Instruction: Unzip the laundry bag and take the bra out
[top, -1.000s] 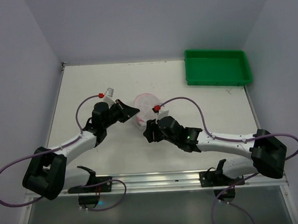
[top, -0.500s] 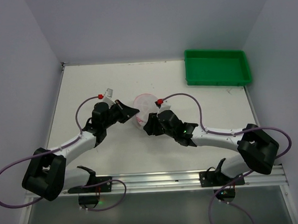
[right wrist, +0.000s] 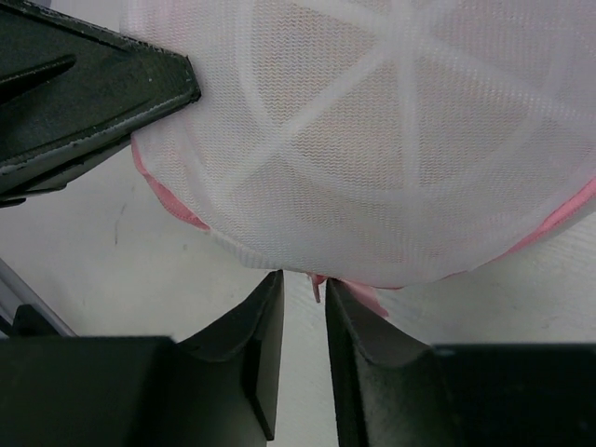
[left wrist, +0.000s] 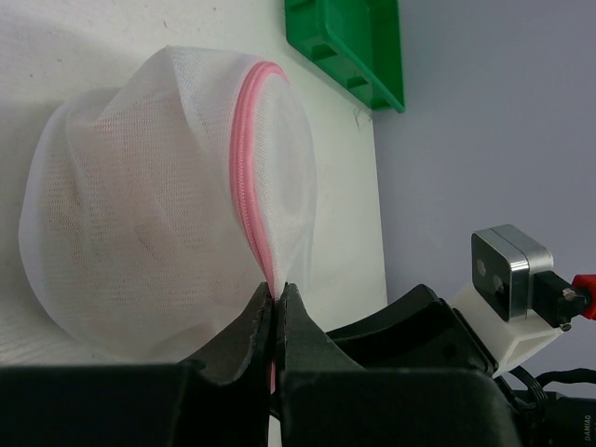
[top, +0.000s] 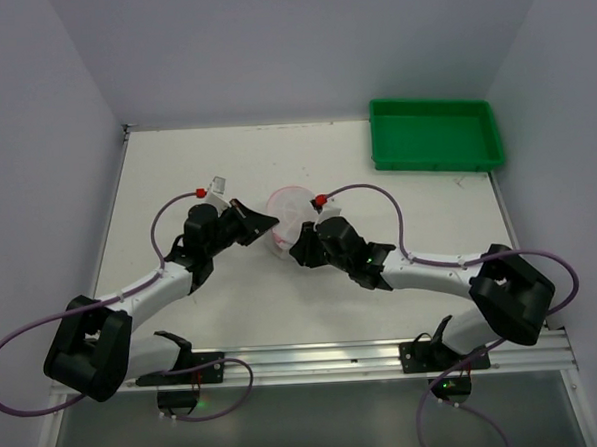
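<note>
Now: laundry bag (top: pixel 288 212) lying between my claws, bra (right wrist: pixel 326 158) beige inside.
My left claw (left wrist: pixel 276 303) pinches its pink trim (left wrist: pixel 244 158); my right claw (right wrist: pixel 304 298) stands narrowly parted around the zipper pull (right wrist: pixel 317 287); closing off-centre could miss the pull and snag mesh.

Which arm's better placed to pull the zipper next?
Right, likely: right gripper straddles a small pink tab at the laundry bag's rim; left gripper is shut on the pink trim, anchoring it.

At mid table (top: pixel 225 167): laundry bag (top: pixel 289 208), left gripper (top: pixel 270 223) touching its left, right gripper (top: pixel 298 248) at its near right; tray (top: pixel 436 162) in far right corner.
</note>
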Available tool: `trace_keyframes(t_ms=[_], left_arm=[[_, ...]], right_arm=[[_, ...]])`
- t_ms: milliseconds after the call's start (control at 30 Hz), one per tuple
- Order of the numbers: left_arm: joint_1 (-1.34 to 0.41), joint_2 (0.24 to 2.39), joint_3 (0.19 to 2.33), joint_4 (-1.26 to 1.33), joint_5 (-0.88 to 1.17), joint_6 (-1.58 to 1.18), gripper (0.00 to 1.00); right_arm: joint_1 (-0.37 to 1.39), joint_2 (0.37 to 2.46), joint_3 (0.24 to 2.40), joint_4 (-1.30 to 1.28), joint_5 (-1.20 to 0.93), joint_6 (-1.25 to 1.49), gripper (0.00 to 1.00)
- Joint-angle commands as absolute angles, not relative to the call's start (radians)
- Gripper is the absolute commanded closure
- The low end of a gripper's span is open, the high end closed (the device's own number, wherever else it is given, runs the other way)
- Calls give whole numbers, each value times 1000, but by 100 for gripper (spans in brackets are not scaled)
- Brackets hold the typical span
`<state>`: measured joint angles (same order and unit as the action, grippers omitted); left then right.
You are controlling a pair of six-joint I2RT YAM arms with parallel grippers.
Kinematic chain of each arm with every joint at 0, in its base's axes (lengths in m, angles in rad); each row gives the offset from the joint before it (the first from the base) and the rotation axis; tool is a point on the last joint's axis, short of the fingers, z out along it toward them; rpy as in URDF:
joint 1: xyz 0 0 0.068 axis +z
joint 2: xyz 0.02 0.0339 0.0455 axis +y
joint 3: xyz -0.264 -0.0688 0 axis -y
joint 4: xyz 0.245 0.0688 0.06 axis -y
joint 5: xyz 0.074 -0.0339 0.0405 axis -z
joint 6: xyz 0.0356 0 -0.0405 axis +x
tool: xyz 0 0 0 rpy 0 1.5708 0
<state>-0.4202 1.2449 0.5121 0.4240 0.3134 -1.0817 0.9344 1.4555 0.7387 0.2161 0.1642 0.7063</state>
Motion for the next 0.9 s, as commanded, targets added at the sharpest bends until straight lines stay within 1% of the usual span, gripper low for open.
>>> trace_keyframes(t_ms=[0,33,100,133,167,333,400,533,700,767,833,867], left_arm=[[-425,1221,518,417,319,-1088,100],[-423,1221,520,416,321,-1088,100],[-425,1221,522,414,322,-1085,100],[-425,1221,528,402,324,-1080,100],[-423,1218,531,391,316,-1066,100],[-407,1232,590,254,279,-929,100],[-371,1247,618,204,282,-884,100],[-311,1298,630,179,343,-801,100],[-298,1371,710,143,465,-634,100],[-295,1420,758,89,515,-541,100],[-291,1468,840,20,523,-494,100],[-288,1476,862,15,523,-488,98]], right_arm=[[925,1463,752,284,176,701,75],[925,1466,752,284,176,701,81],[919,1465,746,284,176,701,88],[917,1462,744,279,178,701,97],[913,1450,741,273,181,700,100],[881,1349,683,183,209,638,100],[841,1284,657,124,201,580,100],[775,1206,650,12,198,453,100],[752,1201,666,-49,173,341,100],[753,1226,684,-63,120,342,100],[761,1252,710,-46,57,371,100],[779,1258,716,-28,39,389,100]])
